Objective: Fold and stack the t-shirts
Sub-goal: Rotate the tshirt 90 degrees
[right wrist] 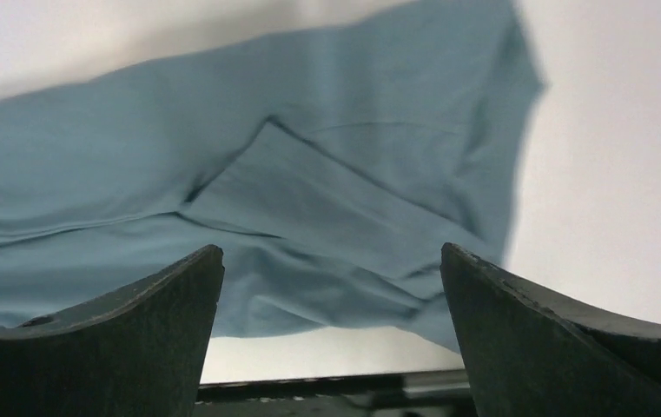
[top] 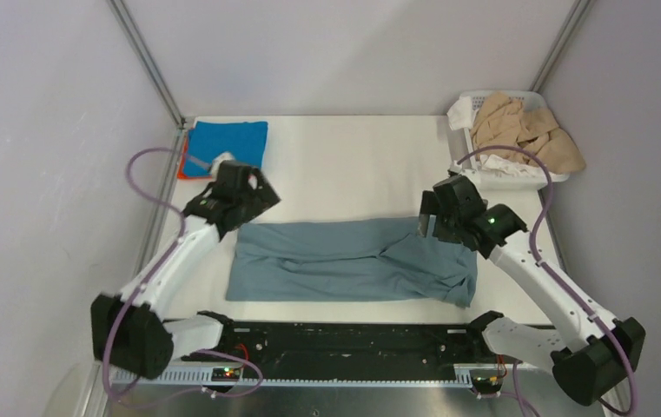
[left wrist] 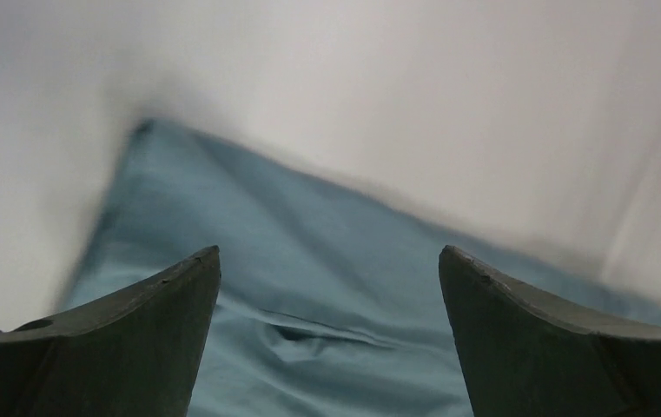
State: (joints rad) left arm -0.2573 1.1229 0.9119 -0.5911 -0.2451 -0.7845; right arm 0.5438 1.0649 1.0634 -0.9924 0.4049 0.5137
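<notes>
The large dusty grey-blue cloth t-shirt is lying as a wide rumpled strip across the near middle of the white table. The left gripper is hovering above its far left corner and the right gripper above its far right end, both gaping wide and gripping nothing.

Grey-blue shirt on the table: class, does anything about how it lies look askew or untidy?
Yes: the grey-blue shirt is a neat band except its right end, which is rumpled, with one corner poking out of line.
</notes>
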